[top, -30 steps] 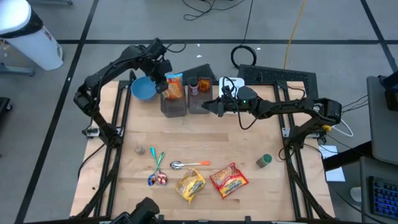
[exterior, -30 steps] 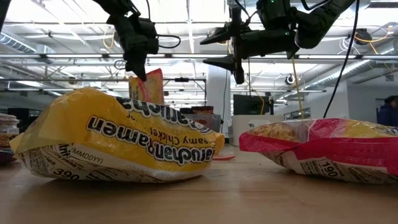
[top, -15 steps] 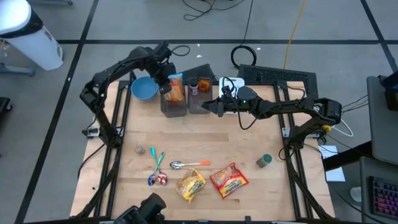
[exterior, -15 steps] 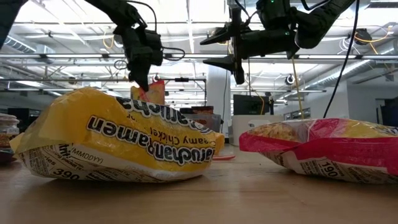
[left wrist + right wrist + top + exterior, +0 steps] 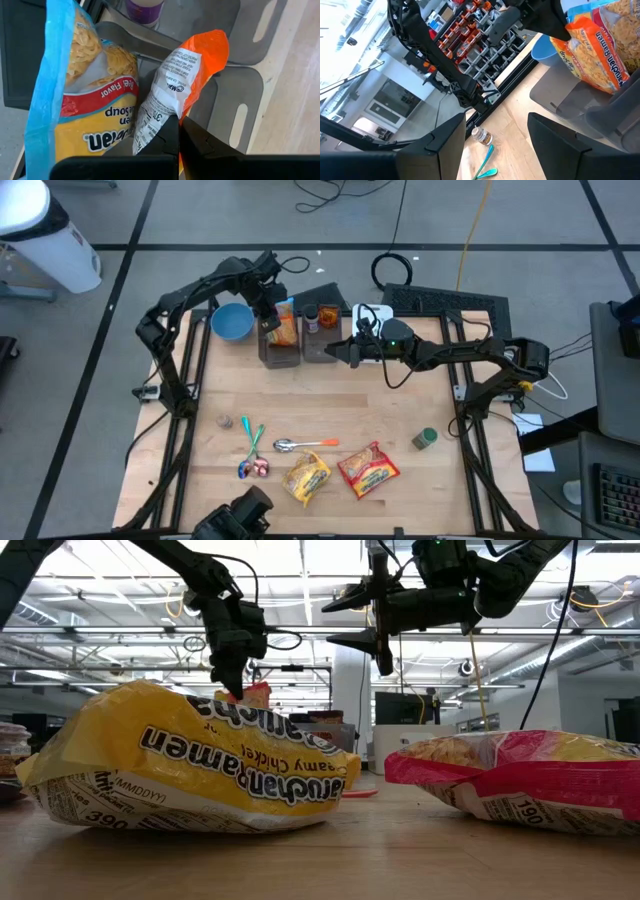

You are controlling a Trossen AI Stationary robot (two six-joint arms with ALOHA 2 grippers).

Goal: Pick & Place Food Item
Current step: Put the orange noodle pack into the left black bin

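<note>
Packet held: orange and white snack packet point(image 5: 182, 75), pinched at one end, hanging inside a grey bin point(image 5: 279, 348) at the far side of the table.
Neighbour in bin: larger blue-edged ramen soup packet point(image 5: 85, 95), standing upright, touching the orange packet.
Left gripper point(image 5: 268, 318): closed on the orange packet, positioned over the grey bin, just beside a blue bowl point(image 5: 232, 322).
Second bin point(image 5: 320, 345): grey, directly beside the first, holding a small jar with a dark lid point(image 5: 310, 318).
Right gripper point(image 5: 345, 350): fingers parted, holding nothing, hovering at the edge of the second bin and pointing toward the left arm.
Near side of table: yellow ramen packet point(image 5: 306, 477) and red ramen packet point(image 5: 368, 468) lying flat, side by side on the wooden table point(image 5: 400, 420).
Also on table: spoon with orange handle point(image 5: 305, 444), green-handled utensils point(image 5: 252, 440), small spice jar point(image 5: 252, 469), round green-lidded container point(image 5: 425, 439) well apart toward the right edge.
Low view: both ramen packets filling the foreground, both arms coming in from above behind them.
</note>
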